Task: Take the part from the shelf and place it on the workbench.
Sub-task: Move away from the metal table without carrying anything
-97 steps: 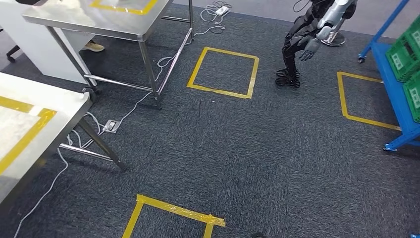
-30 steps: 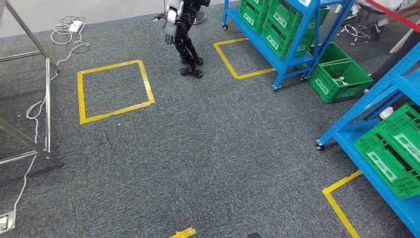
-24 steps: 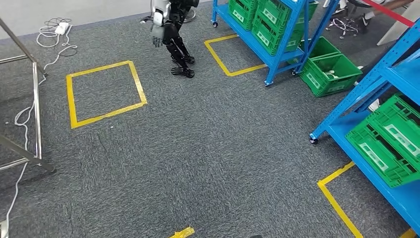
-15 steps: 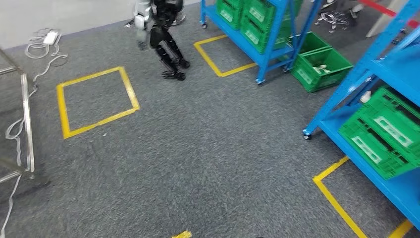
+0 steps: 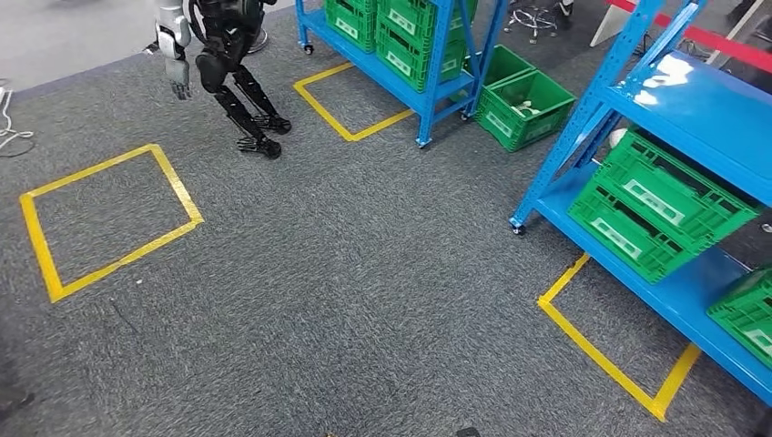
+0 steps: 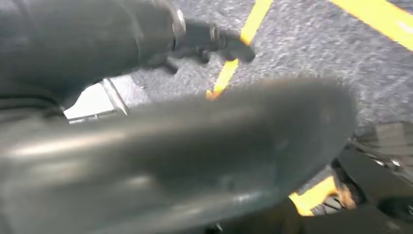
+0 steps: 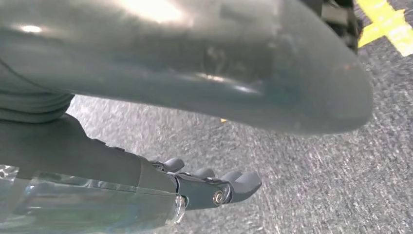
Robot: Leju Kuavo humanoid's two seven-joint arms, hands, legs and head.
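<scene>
Shelf: a blue metal rack (image 5: 637, 137) on the right of the head view, its flat top shelf glossy, its long axis running from upper middle down to the lower right corner.
Crates: green ribbed plastic crates (image 5: 660, 214) sit on the lower shelf, long sides along the rack.
Part: I cannot tell it apart; no crate's contents show clearly.
Second rack: another blue shelf (image 5: 401, 55) with green crates, top centre.
Floor: grey coarse carpet (image 5: 346, 273) with yellow tape squares (image 5: 105, 218).
Other robot: a black-legged humanoid (image 5: 223, 68), upper left.
Left hand: (image 6: 209, 41) blurred; open or closed, I cannot tell.
Right hand: (image 7: 204, 187) dark fingers extended together, holding nothing.
</scene>
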